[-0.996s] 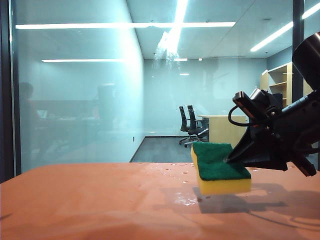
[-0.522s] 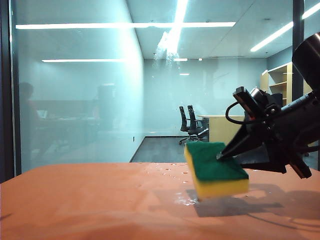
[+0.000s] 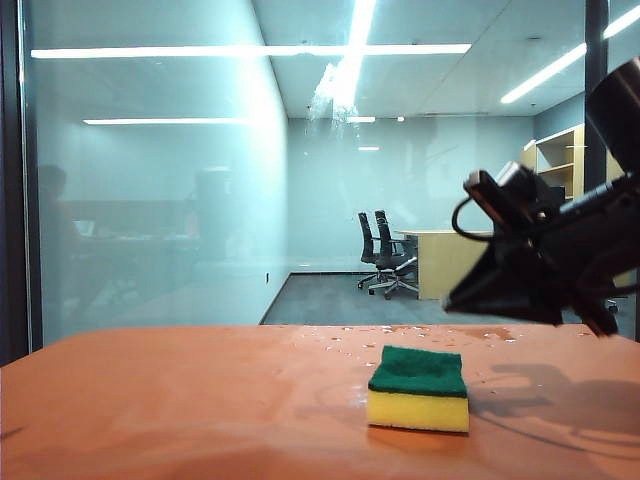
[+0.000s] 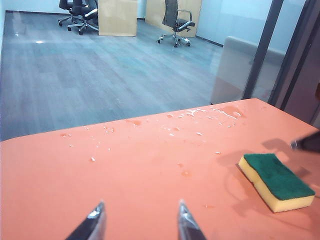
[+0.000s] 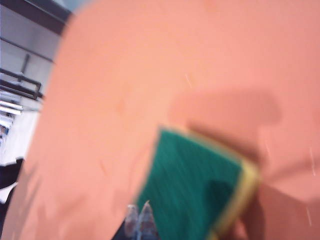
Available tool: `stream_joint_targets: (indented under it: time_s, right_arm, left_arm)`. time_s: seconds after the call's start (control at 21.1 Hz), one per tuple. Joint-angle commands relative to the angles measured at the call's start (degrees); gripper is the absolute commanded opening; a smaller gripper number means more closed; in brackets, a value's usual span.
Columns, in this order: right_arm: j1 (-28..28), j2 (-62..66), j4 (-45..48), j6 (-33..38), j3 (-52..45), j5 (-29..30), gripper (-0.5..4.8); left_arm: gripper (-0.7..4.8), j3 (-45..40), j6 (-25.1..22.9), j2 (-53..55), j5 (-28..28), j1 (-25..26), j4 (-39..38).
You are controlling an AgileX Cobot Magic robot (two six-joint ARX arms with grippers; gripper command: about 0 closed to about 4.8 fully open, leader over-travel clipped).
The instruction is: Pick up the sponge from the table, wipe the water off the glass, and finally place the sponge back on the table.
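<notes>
Sponge (image 3: 418, 388) lies green side up on the table (image 3: 180, 410); right gripper (image 3: 452, 297) hangs above it, jaws together and empty; left gripper (image 4: 140, 220) jaws apart.

The right gripper (image 3: 455, 297) is matte black with silvery-grey fingertips, wedge-shaped, a black cable looping at its back; the left gripper (image 4: 140, 220) shows slim, silvery pointed fingertips.

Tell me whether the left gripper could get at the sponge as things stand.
Probably yes. The left gripper is open and low over the table, and only bare orange surface with small droplets lies between it and the sponge. The shut right gripper hangs just above the sponge and might crowd it.
</notes>
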State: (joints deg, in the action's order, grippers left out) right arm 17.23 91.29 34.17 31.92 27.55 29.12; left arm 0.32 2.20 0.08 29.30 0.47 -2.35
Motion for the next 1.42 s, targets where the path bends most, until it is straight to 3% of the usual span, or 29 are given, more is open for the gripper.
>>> stream_joint_targets:
  time_s: [0.05, 0.28, 0.43, 0.57, 0.71, 0.95, 1.04, 1.23, 1.42]
  right_arm:
    - [-0.07, -0.15, 8.92, -0.98, 0.28, -4.04, -0.09]
    - [-1.86, -0.31, 13.38, -5.86, 0.33, -9.68, -0.09]
    - [-7.43, -2.54, 13.35, -7.78, 0.28, -9.92, -0.09]
    - [-12.41, -7.32, 9.77, -9.64, 0.24, -9.92, -0.09]
    - [-16.09, -15.93, 0.5, -16.5, 0.24, -12.41, -0.09]
    - [-16.76, -30.67, -15.23, -25.68, 0.24, -21.99, -0.09]
    - [-16.76, -35.76, -19.89, -26.4, -0.26, -23.32, -0.09]
    - [-16.63, -46.8, -18.93, -26.34, -5.9, -26.75, -0.09]
    - [-16.63, -56.96, -19.15, -25.66, -12.33, -28.11, -0.09]
  left_arm:
    - [1.83, 0.24, -0.22, 0.07, 0.07, -0.02, 0.74]
    - [1.83, 0.24, -0.22, 0.07, 0.07, -0.02, 0.74]
    - [1.83, 0.24, -0.24, 0.07, 0.07, -0.02, 0.74]
    - [1.83, 0.24, -0.22, 0.07, 0.09, -0.02, 0.74]
    - [1.83, 0.24, -0.24, 0.07, 0.07, -0.02, 0.74]
    - [1.83, 0.24, -0.24, 0.07, 0.07, -0.02, 0.74]
    - [1.82, 0.24, -0.26, 0.07, -0.09, 0.0, 0.79]
    - [1.15, 0.24, -0.28, 0.07, -2.64, 0.0, 1.07]
    - [1.15, 0.24, -0.31, 0.07, -7.89, 0.0, 1.9]
